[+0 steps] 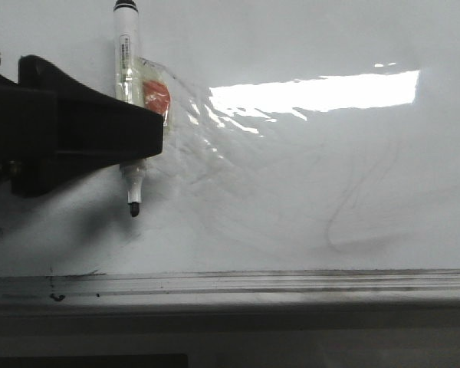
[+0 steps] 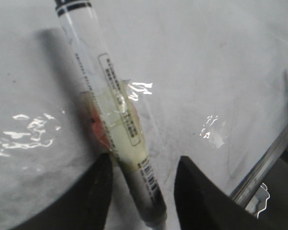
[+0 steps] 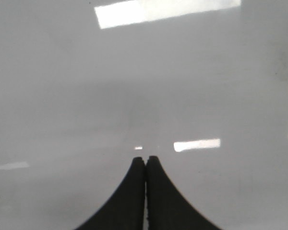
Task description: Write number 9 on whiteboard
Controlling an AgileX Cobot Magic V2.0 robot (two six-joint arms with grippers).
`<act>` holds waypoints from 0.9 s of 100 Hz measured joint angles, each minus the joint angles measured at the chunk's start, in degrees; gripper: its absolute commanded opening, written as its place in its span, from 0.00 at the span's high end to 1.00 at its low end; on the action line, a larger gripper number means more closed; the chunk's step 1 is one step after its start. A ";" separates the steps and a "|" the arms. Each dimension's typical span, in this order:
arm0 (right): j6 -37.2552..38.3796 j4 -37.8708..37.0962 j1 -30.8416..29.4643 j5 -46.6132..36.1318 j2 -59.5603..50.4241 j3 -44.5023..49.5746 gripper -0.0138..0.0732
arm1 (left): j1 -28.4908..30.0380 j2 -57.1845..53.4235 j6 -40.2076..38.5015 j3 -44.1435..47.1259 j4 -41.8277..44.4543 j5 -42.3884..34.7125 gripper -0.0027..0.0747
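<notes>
The whiteboard (image 1: 330,169) fills the front view, glossy white with grey smudges. No number 9 shows on it. A white marker (image 1: 128,54) with a black tip (image 1: 134,208) lies on the board at the left, between my left gripper's open fingers. In the left wrist view the marker (image 2: 110,96) is bound with clear tape beside one finger (image 2: 93,191), and the other finger (image 2: 197,196) stands apart from it. My right gripper (image 3: 145,158) is shut and empty over bare whiteboard (image 3: 206,86). It is out of the front view.
A faint grey erased curve (image 1: 353,222) lies right of centre. The grey metal edge rail (image 1: 291,282) runs along the board's near edge, and it shows in the left wrist view as the rail (image 2: 264,167). An orange patch (image 1: 158,98) sits under the tape.
</notes>
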 measured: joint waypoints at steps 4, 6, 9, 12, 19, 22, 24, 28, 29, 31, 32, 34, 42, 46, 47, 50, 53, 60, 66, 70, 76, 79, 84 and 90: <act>0.00 0.00 0.62 0.42 0.00 0.00 0.91 | 0.01 0.28 0.12 0.00 -0.65 0.01 0.86; 0.00 0.00 1.10 0.84 0.00 0.00 0.91 | 0.01 0.41 0.12 0.00 -0.90 0.01 0.90; 0.00 0.00 1.89 1.44 0.00 0.00 0.91 | 0.01 0.52 0.24 0.00 -1.42 0.11 0.95; 0.00 0.00 2.89 2.16 0.04 0.00 0.91 | 0.01 0.54 0.40 0.00 -1.55 0.24 0.99; 0.00 0.00 6.24 3.23 0.49 -0.33 0.91 | -0.12 0.54 0.76 0.00 -1.67 0.24 0.99; 0.00 -0.29 8.27 3.40 0.79 -0.84 0.91 | -0.12 0.54 0.77 0.00 -1.67 0.24 0.99; 0.00 -0.43 9.11 3.50 1.11 -1.22 0.91 | -0.12 0.54 0.88 0.00 -1.76 0.24 0.99; 0.00 -0.87 11.73 4.03 1.93 -1.97 0.91 | -0.14 0.54 0.87 0.00 -1.79 0.24 0.99; 0.00 -1.03 12.62 4.15 2.07 -2.32 0.91 | -0.14 0.54 0.87 0.00 -1.79 0.24 0.99; 0.00 -1.19 13.52 4.55 2.54 -2.89 0.91 | -0.14 0.54 0.87 0.00 -1.79 0.24 0.99; -0.10 -1.16 14.43 4.69 2.89 -3.10 0.91 | -0.14 0.54 0.87 0.00 -1.79 0.24 0.99; -0.10 -1.41 15.80 5.16 3.24 -3.74 0.91 | -0.14 0.54 0.87 0.00 -1.79 0.24 0.99; -0.59 -1.84 21.08 7.12 5.99 -6.71 0.91 | -0.14 0.43 0.87 0.00 0.75 0.78 0.99; -1.30 -1.84 24.17 7.90 7.73 -8.66 0.90 | -0.14 0.32 0.87 0.00 2.79 1.44 0.99; -1.42 -1.84 24.71 8.26 8.03 -9.01 0.89 | -0.14 0.31 0.87 0.00 3.13 1.69 0.99; -2.01 -1.84 27.46 8.89 9.34 -10.80 0.85 | -0.14 0.16 0.87 0.00 4.31 2.20 0.99; -2.30 -1.84 29.77 9.49 11.09 -12.31 0.80 | -0.14 -0.27 0.87 0.00 5.64 2.69 0.99; -2.75 -1.84 35.93 10.56 14.93 -16.12 0.61 | -0.14 -1.57 0.95 0.00 8.71 3.24 0.99; -2.88 -1.84 41.03 10.97 18.24 -19.35 0.45 | -0.14 -2.87 1.24 0.00 12.43 3.30 0.99; -2.88 -1.84 44.76 10.97 20.78 -21.03 0.40 | -0.14 -3.85 1.97 0.00 15.76 3.30 0.99; -3.02 -1.84 49.94 10.75 24.06 -23.83 0.38 | -0.14 -5.10 2.69 0.00 20.67 3.30 0.99; -3.06 -1.84 51.95 10.37 26.04 -24.95 0.38 | -0.14 -5.85 3.03 0.00 23.55 3.30 0.99; -3.16 -1.84 55.00 9.64 28.69 -26.82 0.39 | -0.14 -6.78 3.43 0.00 26.96 3.30 0.99; -3.16 -1.84 57.99 9.37 31.83 -28.97 0.39 | -0.14 -7.60 3.62 0.00 29.64 3.30 0.99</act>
